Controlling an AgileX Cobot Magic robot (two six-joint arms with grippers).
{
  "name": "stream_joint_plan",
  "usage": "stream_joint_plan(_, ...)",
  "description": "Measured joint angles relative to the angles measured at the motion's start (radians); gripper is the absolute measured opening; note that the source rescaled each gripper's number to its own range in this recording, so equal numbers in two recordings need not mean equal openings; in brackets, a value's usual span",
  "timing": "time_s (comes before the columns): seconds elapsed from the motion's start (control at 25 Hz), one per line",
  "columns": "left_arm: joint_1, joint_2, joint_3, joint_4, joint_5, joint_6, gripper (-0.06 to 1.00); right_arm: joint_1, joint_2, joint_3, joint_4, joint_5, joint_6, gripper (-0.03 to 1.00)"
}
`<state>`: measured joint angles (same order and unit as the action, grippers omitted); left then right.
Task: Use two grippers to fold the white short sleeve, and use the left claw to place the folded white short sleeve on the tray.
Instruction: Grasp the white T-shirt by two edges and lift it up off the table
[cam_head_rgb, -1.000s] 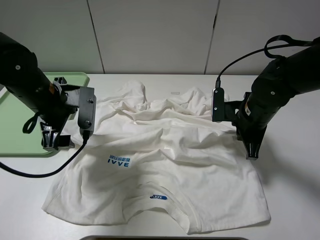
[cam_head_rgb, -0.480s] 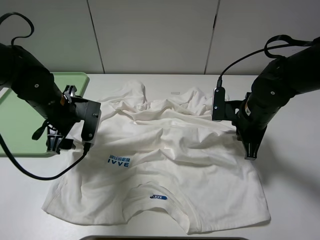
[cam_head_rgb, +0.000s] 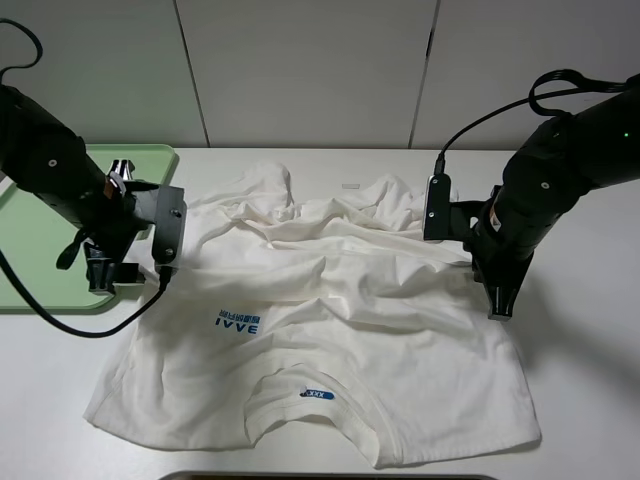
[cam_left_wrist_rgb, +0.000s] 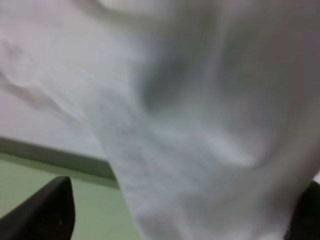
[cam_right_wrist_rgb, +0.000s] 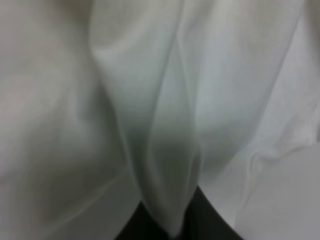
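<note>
We see the large wrinkled white cotton T-shirt spread on the white table beside the flat pale green plastic tray; the right black claw pinches its edge, while the left black claw seems agape over blurred cloth

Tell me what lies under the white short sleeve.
The white short sleeve lies spread on the white table, which shows all round it. Anything beneath the cloth is covered; the left gripper hides whether its edge reaches the tray.
</note>
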<state>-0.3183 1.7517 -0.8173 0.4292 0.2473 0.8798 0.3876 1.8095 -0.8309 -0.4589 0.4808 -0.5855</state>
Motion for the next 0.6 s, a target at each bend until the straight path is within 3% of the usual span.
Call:
stream_joint_plan(0.44,0.000,0.078,0.000,0.000,-0.021,0.004,0.77,0.000,0.000,0.000,0.000,-0.007,0.000,0.00)
stream_joint_plan(0.52,0.000,0.078,0.000,0.000,-0.021,0.022,0.66,0.000,0.000,0.000,0.000,-0.013,0.000,0.00)
stream_joint_plan(0.6,0.000,0.078,0.000,0.000,-0.017,0.034,0.47,0.000,0.000,0.000,0.000,-0.025,0.000,0.00)
